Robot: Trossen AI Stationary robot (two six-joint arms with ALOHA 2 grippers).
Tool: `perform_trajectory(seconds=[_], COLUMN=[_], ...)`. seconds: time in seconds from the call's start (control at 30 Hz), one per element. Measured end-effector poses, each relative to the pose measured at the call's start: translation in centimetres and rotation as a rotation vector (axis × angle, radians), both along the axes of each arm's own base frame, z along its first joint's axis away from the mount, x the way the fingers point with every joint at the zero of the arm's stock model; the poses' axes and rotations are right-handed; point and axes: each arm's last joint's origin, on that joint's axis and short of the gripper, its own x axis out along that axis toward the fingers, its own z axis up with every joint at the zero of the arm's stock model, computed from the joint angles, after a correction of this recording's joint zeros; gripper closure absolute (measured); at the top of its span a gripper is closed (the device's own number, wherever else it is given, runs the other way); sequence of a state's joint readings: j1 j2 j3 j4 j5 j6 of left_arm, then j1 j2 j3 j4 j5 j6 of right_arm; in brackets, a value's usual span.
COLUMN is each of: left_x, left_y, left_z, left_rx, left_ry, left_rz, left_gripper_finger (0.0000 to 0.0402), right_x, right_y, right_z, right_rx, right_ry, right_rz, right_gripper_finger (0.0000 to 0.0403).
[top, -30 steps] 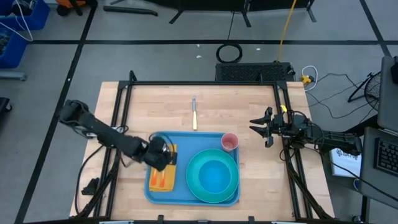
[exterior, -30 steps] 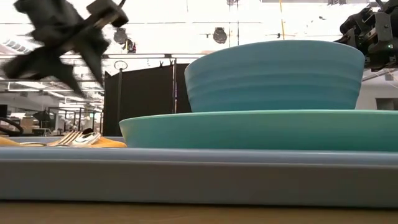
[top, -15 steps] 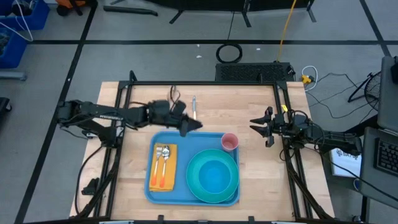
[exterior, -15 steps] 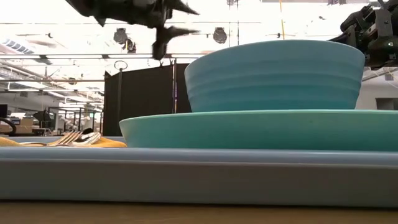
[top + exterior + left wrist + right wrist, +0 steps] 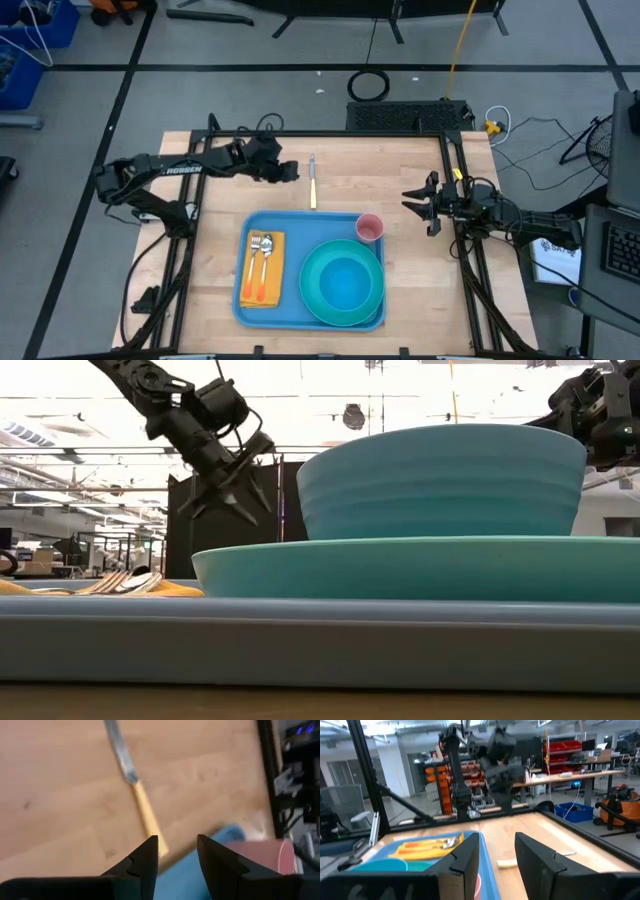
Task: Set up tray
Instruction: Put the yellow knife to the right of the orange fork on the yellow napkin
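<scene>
— Where's the tray [image 5: 300, 225]?

— Lower centre of the high view, holding plate [image 5: 343, 285], napkin [image 5: 262, 270] and, apparently, a pink cup [image 5: 369, 228].

— Grippers?

— Left gripper [image 5: 292, 173] hovers parted, empty, beside the knife [image 5: 313, 185]; right gripper [image 5: 407, 202] waits open, centre-right.

Bowl [image 5: 345, 283] on plate [image 5: 318, 262] in tray [image 5: 310, 222], knife [image 5: 312, 182] behind

The left arm reaches across the far side of the surface, its pincer [image 5: 291, 172] raised and parted — nothing between the fingers. The right pincer [image 5: 408, 203] waits at the right edge, likewise open.
</scene>
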State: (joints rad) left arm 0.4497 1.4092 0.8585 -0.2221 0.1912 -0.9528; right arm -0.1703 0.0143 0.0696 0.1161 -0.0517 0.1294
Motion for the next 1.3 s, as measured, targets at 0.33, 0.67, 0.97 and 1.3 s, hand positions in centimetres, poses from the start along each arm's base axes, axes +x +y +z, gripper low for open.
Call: perform_trajectory(seconds=[0.33, 0.67, 0.97, 1.3], left_x=[5.2, 10.7, 12.5, 12.7], left_y=[2.1, 2.8, 1.6, 1.8], left_z=[-0.3, -2.6, -4.6, -4.6], left_rx=[-0.006, 0.009, 0.022, -0.034], left_ry=[0.398, 0.633, 0.638, 0.600], left_rz=[-0.180, -0.246, -0.080, -0.027], left_gripper_finger=[0.0261, 0.0261, 0.0261, 0.0261], right_x=[0.0, 0.1, 0.1, 0.1], right_y=[0.0, 0.0, 0.0, 0.0], right_z=[0.3, 0.2, 0.2, 0.2], right_rx=[0.011, 0.013, 0.010, 0.016], right_ry=[-0.028, -0.020, -0.015, -0.019], right_rz=[-0.001, 0.004, 0.004, 0.006], right_gripper_finger=[0.0287, 0.0287, 0.0287, 0.0287])
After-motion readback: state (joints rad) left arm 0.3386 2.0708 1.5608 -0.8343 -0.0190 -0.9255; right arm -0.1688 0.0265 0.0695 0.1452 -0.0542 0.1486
